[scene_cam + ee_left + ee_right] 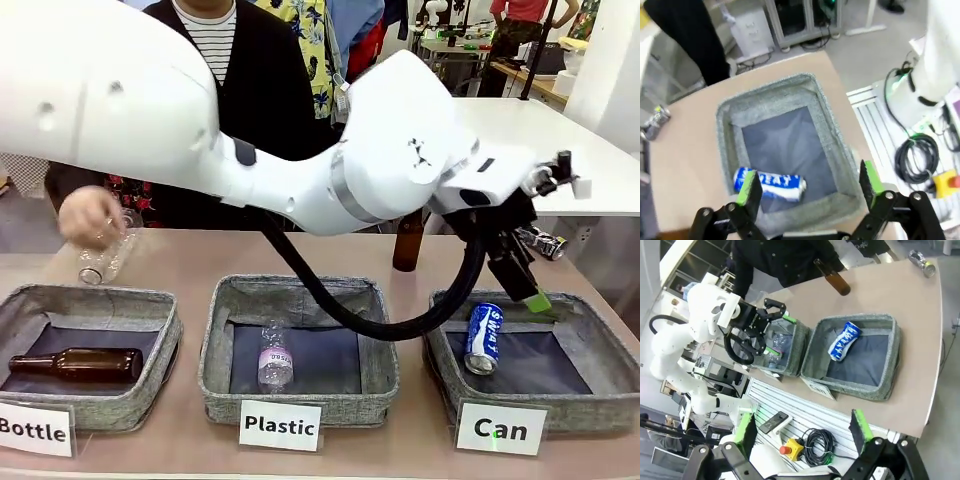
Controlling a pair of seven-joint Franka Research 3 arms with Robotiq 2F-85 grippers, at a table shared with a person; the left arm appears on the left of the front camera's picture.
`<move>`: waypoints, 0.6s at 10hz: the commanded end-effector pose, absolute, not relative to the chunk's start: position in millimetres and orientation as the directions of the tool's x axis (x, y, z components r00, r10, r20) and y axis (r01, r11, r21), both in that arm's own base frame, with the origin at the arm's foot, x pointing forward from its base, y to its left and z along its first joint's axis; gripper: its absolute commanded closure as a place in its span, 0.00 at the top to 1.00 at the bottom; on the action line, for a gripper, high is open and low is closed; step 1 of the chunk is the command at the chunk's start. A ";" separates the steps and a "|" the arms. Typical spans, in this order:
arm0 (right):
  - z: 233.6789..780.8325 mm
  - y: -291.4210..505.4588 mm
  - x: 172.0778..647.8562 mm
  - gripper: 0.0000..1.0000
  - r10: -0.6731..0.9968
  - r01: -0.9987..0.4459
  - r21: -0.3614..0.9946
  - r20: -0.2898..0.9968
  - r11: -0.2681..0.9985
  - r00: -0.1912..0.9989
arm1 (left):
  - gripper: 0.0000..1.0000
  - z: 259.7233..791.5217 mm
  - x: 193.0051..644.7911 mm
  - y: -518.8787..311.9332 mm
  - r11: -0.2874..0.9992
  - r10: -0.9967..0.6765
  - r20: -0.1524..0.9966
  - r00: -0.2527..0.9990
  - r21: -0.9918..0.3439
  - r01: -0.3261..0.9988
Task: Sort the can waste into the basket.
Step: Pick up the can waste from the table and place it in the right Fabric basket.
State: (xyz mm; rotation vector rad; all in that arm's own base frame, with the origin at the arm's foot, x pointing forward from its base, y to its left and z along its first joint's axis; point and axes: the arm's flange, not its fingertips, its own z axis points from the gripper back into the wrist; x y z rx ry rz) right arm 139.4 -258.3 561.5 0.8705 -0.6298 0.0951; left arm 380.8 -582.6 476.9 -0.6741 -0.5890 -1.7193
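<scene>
The blue can [484, 338] lies on its side in the grey basket [585, 410] carded "Can". My left gripper [528, 285] hangs open well above it, nothing between its fingers. In the left wrist view the blue can [771, 181] rests near the basket's [775, 92] close wall, beyond my open left gripper [809, 182]. The crushed dark can [541, 242] lies on the table behind the basket, and appears as the crushed can [655, 122] at far left. My right gripper [802, 429] is open, high off the table's side, looking down on the basket [860, 390], blue can [844, 341] and crushed can [920, 262].
A brown bottle [407, 240] stands behind the Can basket. The "Plastic" basket [300, 395] holds a clear bottle [275, 355]; the "Bottle" basket [150, 390] holds a brown bottle [75, 363]. A person's hand [88, 212] holds a clear bottle [103, 258] at far left.
</scene>
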 end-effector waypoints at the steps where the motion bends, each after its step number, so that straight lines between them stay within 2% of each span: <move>1: 564.5 -235.4 160.5 1.00 -0.163 -0.366 0.716 0.553 0.595 0.817 | 1.00 498.8 360.0 -512.5 -0.097 -0.721 0.693 -0.002 -0.098 0.990; 3: 562.9 -198.0 184.5 1.00 -0.086 -0.419 0.735 0.540 0.533 0.837 | 1.00 514.6 351.8 -450.0 -0.126 -0.718 0.696 -0.022 -0.099 0.987; 4: 561.9 -186.9 189.5 1.00 -0.079 -0.408 0.732 0.529 0.546 0.845 | 1.00 517.9 348.2 -431.8 -0.131 -0.703 0.711 -0.019 -0.103 0.986; 6: 565.4 -174.0 192.6 1.00 -0.086 -0.419 0.745 0.533 0.519 0.842 | 1.00 532.8 346.3 -400.1 -0.099 -0.645 0.764 0.035 -0.129 0.987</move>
